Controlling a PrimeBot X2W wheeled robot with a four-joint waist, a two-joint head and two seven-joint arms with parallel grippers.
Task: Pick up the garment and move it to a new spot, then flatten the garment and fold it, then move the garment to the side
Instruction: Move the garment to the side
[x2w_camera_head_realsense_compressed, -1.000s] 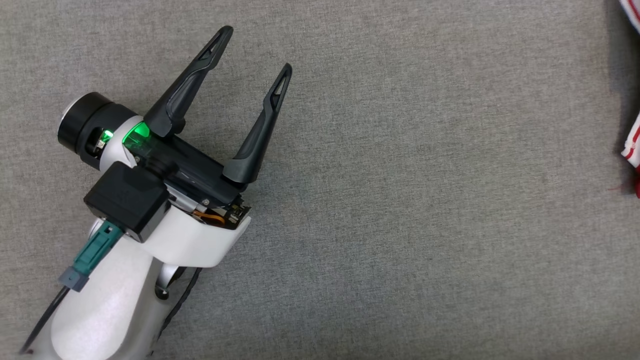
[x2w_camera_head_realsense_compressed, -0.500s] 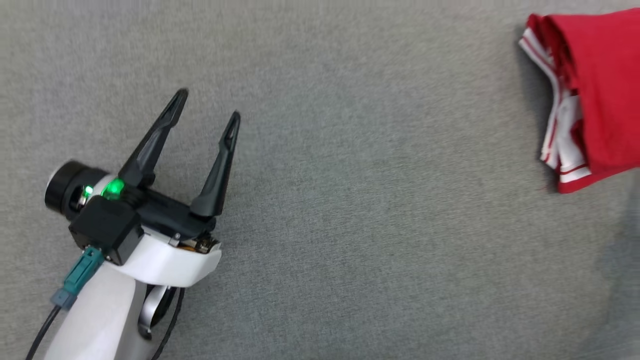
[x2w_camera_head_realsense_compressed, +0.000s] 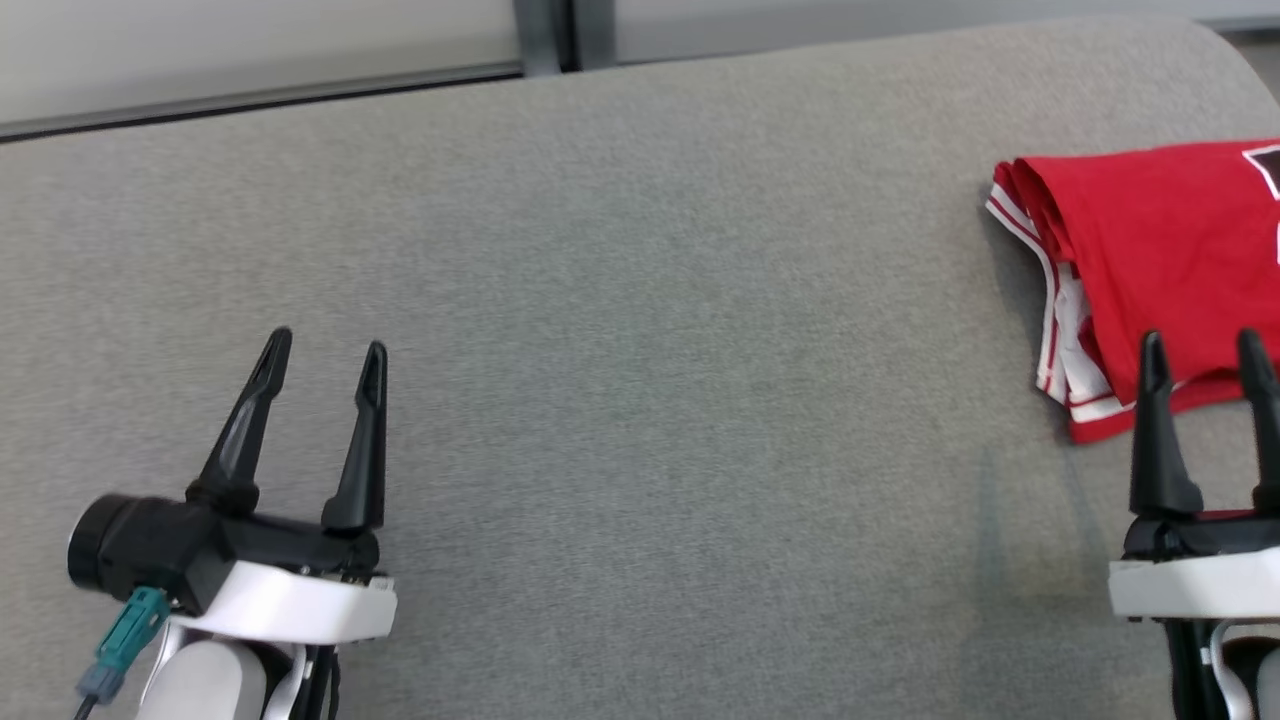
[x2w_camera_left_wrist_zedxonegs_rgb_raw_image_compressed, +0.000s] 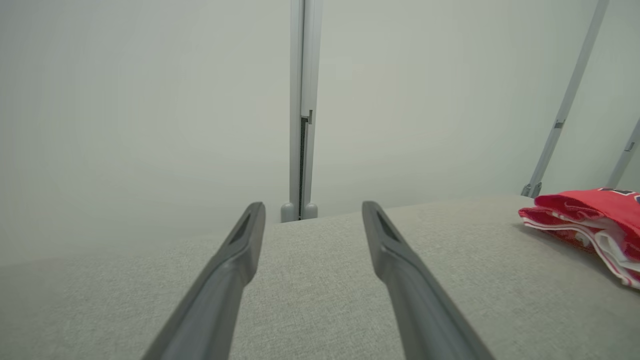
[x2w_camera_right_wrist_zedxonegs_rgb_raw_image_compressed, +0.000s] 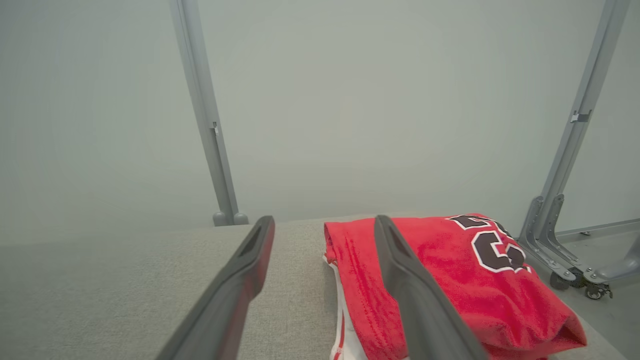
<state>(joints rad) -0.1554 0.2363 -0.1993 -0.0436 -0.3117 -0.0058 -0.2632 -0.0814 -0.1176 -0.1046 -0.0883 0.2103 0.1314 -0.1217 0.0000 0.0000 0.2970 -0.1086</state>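
While both jaws gape empty, red garment (x2w_camera_head_realsense_compressed: 1150, 230) has trimmed edge facing L, long axis cropped; right gripper (x2w_camera_head_realsense_compressed: 1200, 340) tips over near edge, left gripper (x2w_camera_head_realsense_compressed: 328, 342) well apart.

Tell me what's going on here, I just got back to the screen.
The red garment lies folded at the right end of the grey padded surface, and neither gripper is holding it. The right gripper is open at the garment's near edge, fingers pointing toward it. The left gripper is open too, well off to the left over bare surface. From how things lie, the fold and the move to the side look done.
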